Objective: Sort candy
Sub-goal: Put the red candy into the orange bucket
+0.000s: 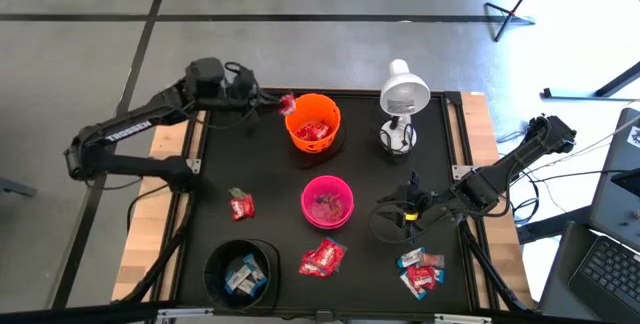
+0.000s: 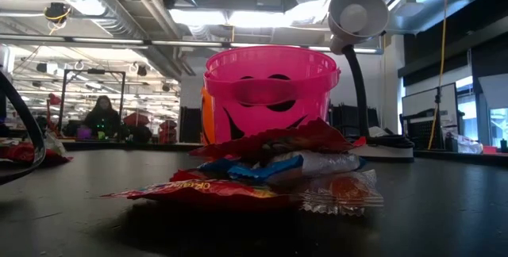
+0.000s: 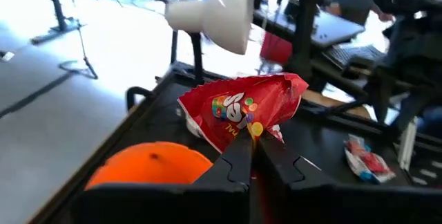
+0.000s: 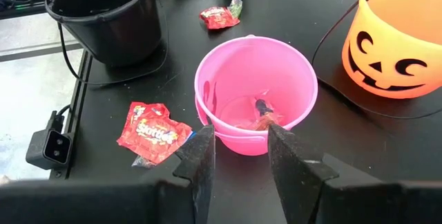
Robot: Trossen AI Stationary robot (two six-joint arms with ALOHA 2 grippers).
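My left gripper point(image 1: 276, 104) is at the table's far left, just left of the orange pumpkin bowl point(image 1: 313, 122), shut on a red candy packet point(image 3: 242, 110). In the left wrist view the orange bowl point(image 3: 148, 165) lies left of the fingers. My right gripper point(image 4: 238, 151) stands open at the table's right, pointing at the pink bowl point(image 4: 255, 89) with nothing between its fingers. The pink bowl point(image 1: 327, 201) holds a few candies and the orange bowl holds red ones. Loose candy lies on the table at the left point(image 1: 240, 205), the near middle point(image 1: 322, 257) and the near right point(image 1: 420, 272). My left gripper pinches one edge of the red packet point(image 3: 251, 134) between its two fingertips. The fingers come roughly level from the table's left side. The packet sticks out beyond the fingertips, crumpled, lifted clear of the table beside the orange bowl's rim.
A black bowl point(image 1: 242, 272) with blue-and-white candies stands at the near left. A white desk lamp point(image 1: 403, 94) stands at the far right, right of the orange bowl. A cable point(image 1: 385, 226) loops on the table by my right gripper.
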